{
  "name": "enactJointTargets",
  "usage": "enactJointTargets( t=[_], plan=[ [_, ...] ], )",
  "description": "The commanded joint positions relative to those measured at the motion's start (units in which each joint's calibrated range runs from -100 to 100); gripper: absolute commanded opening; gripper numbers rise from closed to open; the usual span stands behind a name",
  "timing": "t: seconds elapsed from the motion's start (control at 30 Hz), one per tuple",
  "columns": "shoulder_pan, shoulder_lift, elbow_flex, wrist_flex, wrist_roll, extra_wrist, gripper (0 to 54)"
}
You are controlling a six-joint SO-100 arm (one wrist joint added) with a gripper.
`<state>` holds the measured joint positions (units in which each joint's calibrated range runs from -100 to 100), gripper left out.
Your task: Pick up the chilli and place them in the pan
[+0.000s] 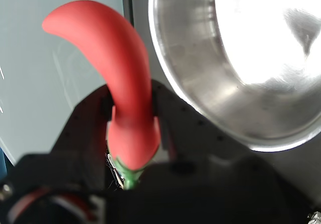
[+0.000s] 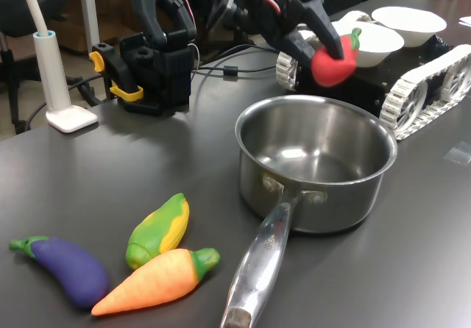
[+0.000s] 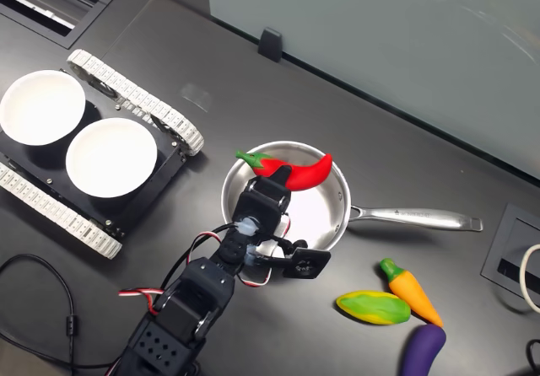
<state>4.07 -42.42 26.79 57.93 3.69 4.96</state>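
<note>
Chilli [image 3: 297, 172] clamped near its stem in your gripper [image 3: 278, 179], held over the pan [image 3: 331, 216].
Its long axis crosses the jaws; the pan's bowl lies just below them.

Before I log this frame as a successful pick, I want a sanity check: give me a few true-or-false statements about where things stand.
1. The end effector grips the chilli in the air. True.
2. The chilli already lies on the pan's bottom. False: it is held above the pan, which is empty.
3. The carrot, corn and eggplant lie on the table. True.
4. Both white bowls hold vegetables. False: both are empty.
5. The pan's handle points toward the bowls. False: it points away from them.
</note>
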Motion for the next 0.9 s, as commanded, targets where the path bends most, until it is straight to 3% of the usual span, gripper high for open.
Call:
enactJointTargets(
  t=[0.0, 0.63, 0.87],
  plan=[
    [0.7, 0.0, 0.6, -1.3, 0.2, 0.3, 0.0],
    [2.4, 2.7, 9.0, -9.8, 0.7, 0.3, 0.0],
    [2.7, 2.8, 9.8, -9.9, 0.0, 0.3, 0.0]
  ],
)
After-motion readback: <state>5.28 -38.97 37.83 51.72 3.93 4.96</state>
